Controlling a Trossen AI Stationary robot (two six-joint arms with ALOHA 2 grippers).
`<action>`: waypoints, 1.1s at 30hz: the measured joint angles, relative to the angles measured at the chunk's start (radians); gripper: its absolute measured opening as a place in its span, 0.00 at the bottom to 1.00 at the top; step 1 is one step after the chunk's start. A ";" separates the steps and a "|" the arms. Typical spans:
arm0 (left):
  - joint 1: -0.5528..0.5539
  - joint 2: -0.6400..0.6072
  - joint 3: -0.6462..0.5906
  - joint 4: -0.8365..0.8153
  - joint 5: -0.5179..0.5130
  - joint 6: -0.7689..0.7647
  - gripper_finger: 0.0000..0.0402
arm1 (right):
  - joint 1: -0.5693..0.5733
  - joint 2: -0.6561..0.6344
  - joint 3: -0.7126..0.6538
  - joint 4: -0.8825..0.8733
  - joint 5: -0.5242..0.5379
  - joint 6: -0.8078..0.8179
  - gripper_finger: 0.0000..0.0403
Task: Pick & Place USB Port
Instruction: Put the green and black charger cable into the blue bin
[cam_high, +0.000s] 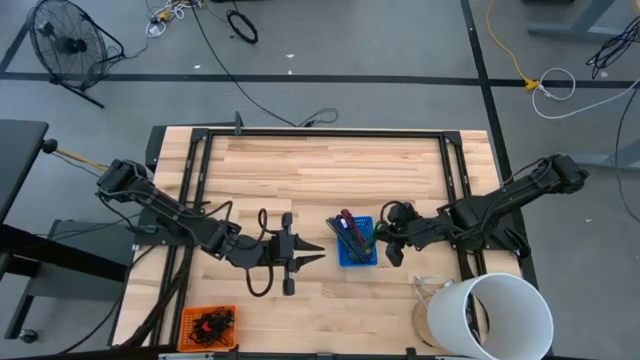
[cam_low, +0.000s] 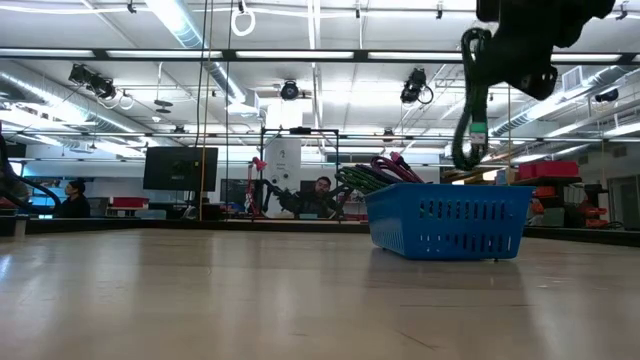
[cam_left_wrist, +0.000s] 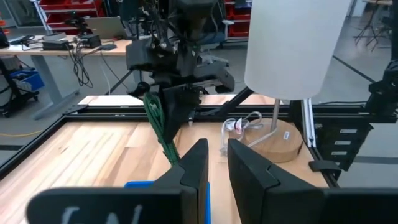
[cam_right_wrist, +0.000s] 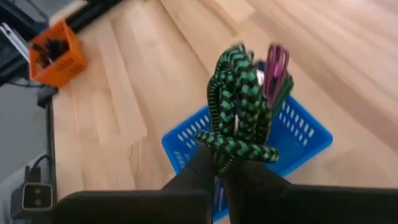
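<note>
My right gripper (cam_high: 393, 243) is shut on a coiled green-and-black braided USB cable (cam_right_wrist: 239, 102). It holds the cable over the right side of the blue basket (cam_high: 357, 255). The low view shows the cable (cam_low: 470, 100) hanging above the basket (cam_low: 450, 215). The basket stands flat on the table and holds more cables, pink and green (cam_low: 375, 172). My left gripper (cam_high: 320, 252) hovers level to the left of the basket, pointing at it. Its fingers (cam_left_wrist: 198, 168) are slightly apart, with nothing between them. My right gripper pinches one end of the coiled bundle (cam_right_wrist: 229, 155) between its two fingers, slanting down from the table's right side. The bundle hangs below the fingers as a long loop (cam_left_wrist: 158, 124), clear of the basket rim.
An orange basket (cam_high: 208, 325) with dark small parts stands at the near left corner. A white lamp shade (cam_high: 490, 315) on a round wooden base (cam_left_wrist: 278, 143) stands at the near right. Black frame rails (cam_high: 320, 133) run around the table; bare wood lies at the far side.
</note>
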 joint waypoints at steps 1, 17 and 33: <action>0.000 0.000 0.000 0.000 0.000 0.000 0.17 | -0.005 0.004 0.000 -0.010 -0.015 0.011 0.02; 0.001 0.001 0.000 -0.030 0.000 -0.008 0.17 | -0.093 0.117 0.001 -0.047 -0.186 0.020 0.02; 0.001 0.001 0.000 -0.038 0.000 -0.008 0.17 | -0.130 0.159 0.002 -0.045 -0.211 0.007 0.02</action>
